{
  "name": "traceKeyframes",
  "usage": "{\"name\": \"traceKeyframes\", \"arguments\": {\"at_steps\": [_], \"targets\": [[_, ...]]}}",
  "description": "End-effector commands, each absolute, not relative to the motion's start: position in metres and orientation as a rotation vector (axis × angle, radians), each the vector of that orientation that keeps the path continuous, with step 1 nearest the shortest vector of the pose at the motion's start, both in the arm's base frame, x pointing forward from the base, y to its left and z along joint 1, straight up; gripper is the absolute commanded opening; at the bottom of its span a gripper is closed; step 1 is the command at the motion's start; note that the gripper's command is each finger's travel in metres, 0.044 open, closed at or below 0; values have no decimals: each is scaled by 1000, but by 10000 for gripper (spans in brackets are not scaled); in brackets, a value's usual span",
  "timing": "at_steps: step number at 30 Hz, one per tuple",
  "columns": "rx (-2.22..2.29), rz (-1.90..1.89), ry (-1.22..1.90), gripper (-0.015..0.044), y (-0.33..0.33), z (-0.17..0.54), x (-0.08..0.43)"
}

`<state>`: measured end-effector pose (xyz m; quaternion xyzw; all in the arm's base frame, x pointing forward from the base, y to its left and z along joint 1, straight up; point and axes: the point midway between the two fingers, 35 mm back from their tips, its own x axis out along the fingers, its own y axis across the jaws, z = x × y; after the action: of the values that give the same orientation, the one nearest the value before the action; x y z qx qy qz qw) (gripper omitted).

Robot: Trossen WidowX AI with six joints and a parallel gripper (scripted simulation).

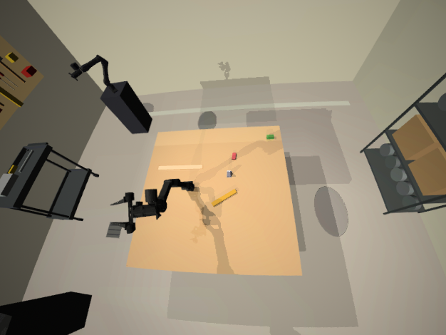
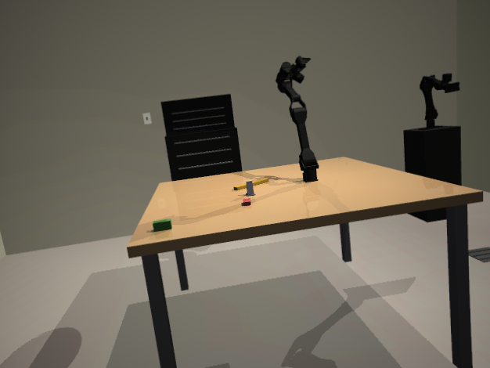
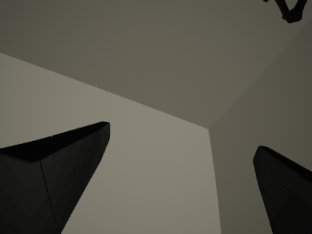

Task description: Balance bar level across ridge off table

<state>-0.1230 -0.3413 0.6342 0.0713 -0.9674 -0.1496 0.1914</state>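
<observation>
Bar laid on table; gripper raised and wide open.
Top: yellow bar (image 1: 224,197) (image 2: 251,184) seen lying slantwise on the table (image 1: 259,234) (image 2: 376,189), near the upright ridge (image 1: 229,173) (image 2: 250,188), well apart from the gripper (image 1: 109,220) (image 2: 306,70) (image 3: 183,136); cart (image 1: 35,169) shown only here. Exterior: wall plate (image 2: 146,118) revealed; gripper seen high above. Wrist: parted fingers framed against walls.
</observation>
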Motion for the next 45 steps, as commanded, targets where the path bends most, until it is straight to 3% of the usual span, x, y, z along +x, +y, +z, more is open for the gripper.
{"name": "traceKeyframes", "arguments": {"at_steps": [1, 4, 17, 33, 45], "targets": [[204, -432, -2712, 374, -343, 634, -122], [259, -599, -2632, 315, -359, 630, -107], [500, -1217, -2057, 315, -431, 593, -8], [698, -1428, -1433, 315, -468, 528, 108], [638, -1525, -707, 315, -464, 453, 210]]}}
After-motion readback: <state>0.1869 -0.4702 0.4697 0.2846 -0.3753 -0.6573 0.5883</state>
